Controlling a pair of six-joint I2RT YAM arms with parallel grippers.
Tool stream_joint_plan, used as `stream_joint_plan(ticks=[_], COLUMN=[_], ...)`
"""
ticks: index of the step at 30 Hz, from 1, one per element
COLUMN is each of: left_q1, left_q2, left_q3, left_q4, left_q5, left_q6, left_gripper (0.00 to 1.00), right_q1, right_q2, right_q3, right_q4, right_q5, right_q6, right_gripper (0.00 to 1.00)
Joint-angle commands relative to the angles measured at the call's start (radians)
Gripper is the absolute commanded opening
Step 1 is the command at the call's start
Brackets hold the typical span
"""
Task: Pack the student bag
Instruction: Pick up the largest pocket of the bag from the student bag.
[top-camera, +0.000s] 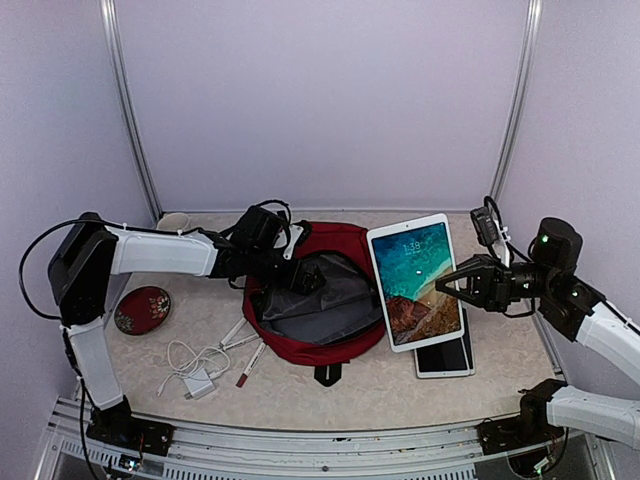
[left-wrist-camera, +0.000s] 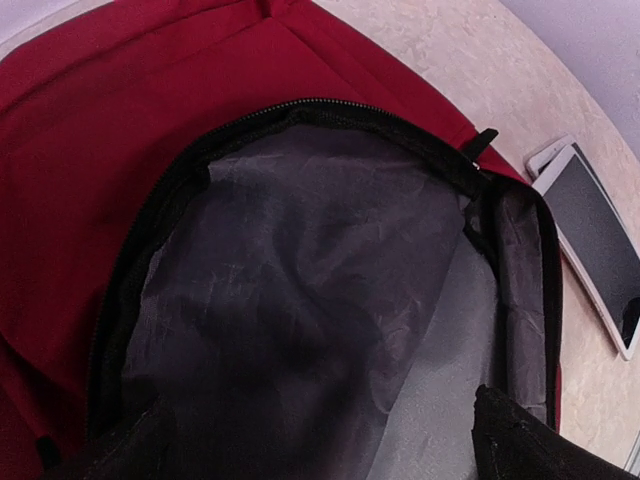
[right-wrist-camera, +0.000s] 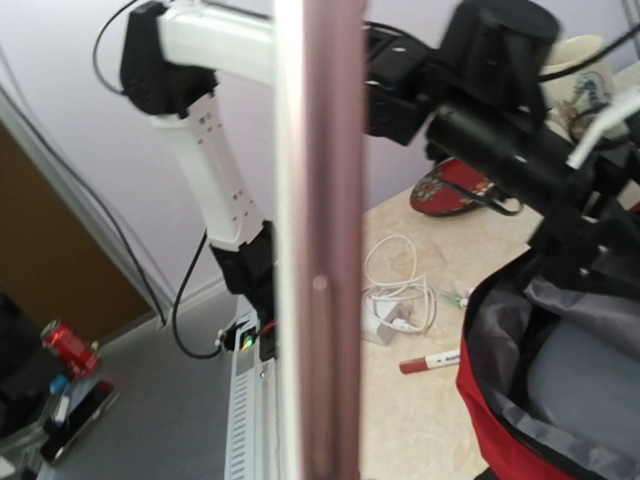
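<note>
The right claw (top-camera: 464, 283) is clamped on the right edge of a white tablet (top-camera: 413, 278). The tablet is held tilted above the right side of the worktop (top-camera: 390, 390), its screen lit and its clock reading about 1:38. The left claw (top-camera: 306, 279) sits at the mouth of the student bag (top-camera: 335, 345); its fingers are apart. The bag lies unzipped at the worktop's middle, grey lining showing. A second tablet (top-camera: 446, 358) lies flat near the right edge. The worktop is beige and marbled, the walls (top-camera: 320, 100) pale lilac. A white charger (top-camera: 200, 384) lies near the left front corner.
</note>
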Motion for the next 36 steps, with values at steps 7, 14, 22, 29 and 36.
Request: stream_joint_plan(ticks=[7, 14, 22, 29, 36], left_q1=[0.005, 0.006, 0.01, 0.014, 0.106], left_q2=[0.072, 0.052, 0.012, -0.026, -0.041], left_q3=[0.062, 0.027, 0.003, 0.017, 0.098], left_q4=[-0.029, 0.039, 0.064, 0.048, -0.025], left_q5=[0.024, 0.076, 0.087, 0.046, 0.017], left_q6=[0.125, 0.124, 0.129, 0.134, 0.136], left_gripper=[0.98, 0.79, 0.45, 0.47, 0.8], right_q1=[-0.004, -0.004, -0.004, -0.004, -0.004], right_q2=[0.035, 0.098, 0.155, 0.164, 0.151], right_q3=[0.065, 0.083, 0.108, 0.117, 0.108], right_q4=[0.02, 0.013, -0.03, -0.081, -0.104], right_q5=[-0.052, -0.065, -0.028, 0.014, 0.027], right_q6=[-0.14, -0.19, -0.237, -0.255, -0.26], right_gripper=[0.0, 0.0, 0.0, 0.0, 0.0])
